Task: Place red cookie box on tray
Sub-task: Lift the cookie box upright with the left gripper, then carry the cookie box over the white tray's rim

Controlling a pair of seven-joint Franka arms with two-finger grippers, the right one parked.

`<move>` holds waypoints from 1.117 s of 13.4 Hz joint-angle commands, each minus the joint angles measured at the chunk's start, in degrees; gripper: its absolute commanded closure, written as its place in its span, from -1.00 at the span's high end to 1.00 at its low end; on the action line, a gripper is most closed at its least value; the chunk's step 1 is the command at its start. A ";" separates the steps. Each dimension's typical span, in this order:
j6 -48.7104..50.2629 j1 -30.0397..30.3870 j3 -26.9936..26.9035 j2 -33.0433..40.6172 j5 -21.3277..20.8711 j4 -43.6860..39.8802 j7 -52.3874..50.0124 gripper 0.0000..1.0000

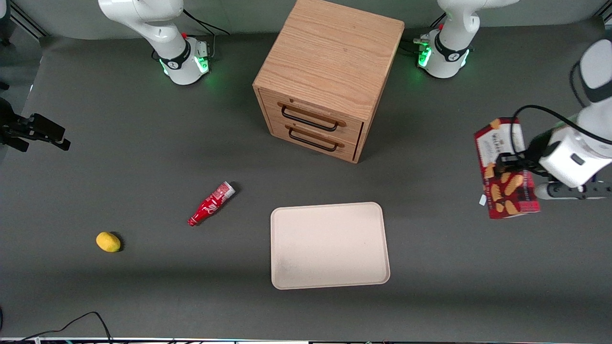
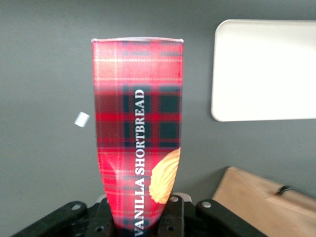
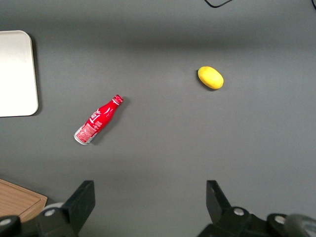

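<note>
The red cookie box (image 1: 506,168), a long plaid carton with cookie pictures, hangs above the table at the working arm's end, held in my left gripper (image 1: 508,161). In the left wrist view the box (image 2: 139,128) stands up from between the black fingers (image 2: 174,217), which are shut on its lower end. The beige tray (image 1: 329,244) lies flat on the table near the front camera, well apart from the box, with nothing on it. The tray (image 2: 264,69) also shows in the left wrist view and, as a strip (image 3: 17,74), in the right wrist view.
A wooden two-drawer cabinet (image 1: 325,76) stands at the table's middle, farther from the front camera than the tray. A small red bottle (image 1: 212,203) and a yellow lemon (image 1: 108,241) lie toward the parked arm's end. A small white scrap (image 1: 482,200) lies beside the box.
</note>
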State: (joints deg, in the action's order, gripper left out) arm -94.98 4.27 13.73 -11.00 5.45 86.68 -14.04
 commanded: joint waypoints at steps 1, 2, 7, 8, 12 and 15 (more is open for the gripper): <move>-4.04 -0.14 6.99 -4.72 -1.14 -2.48 -11.41 -1.00; -7.99 -0.23 9.36 -6.56 -2.62 -2.31 -14.75 -1.00; -23.64 -1.80 17.21 -21.14 -17.38 -1.87 -26.11 -1.00; -25.68 -2.42 17.12 -22.91 -18.71 -1.78 -26.38 -1.00; -37.53 -9.17 11.61 -29.77 -24.15 -2.04 -27.26 -1.00; -40.98 -13.66 6.42 -32.67 -25.31 -2.13 -28.06 -1.00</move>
State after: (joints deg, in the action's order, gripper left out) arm -134.47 -6.11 23.77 -42.39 -18.33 86.42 -40.40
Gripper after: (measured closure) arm 0.718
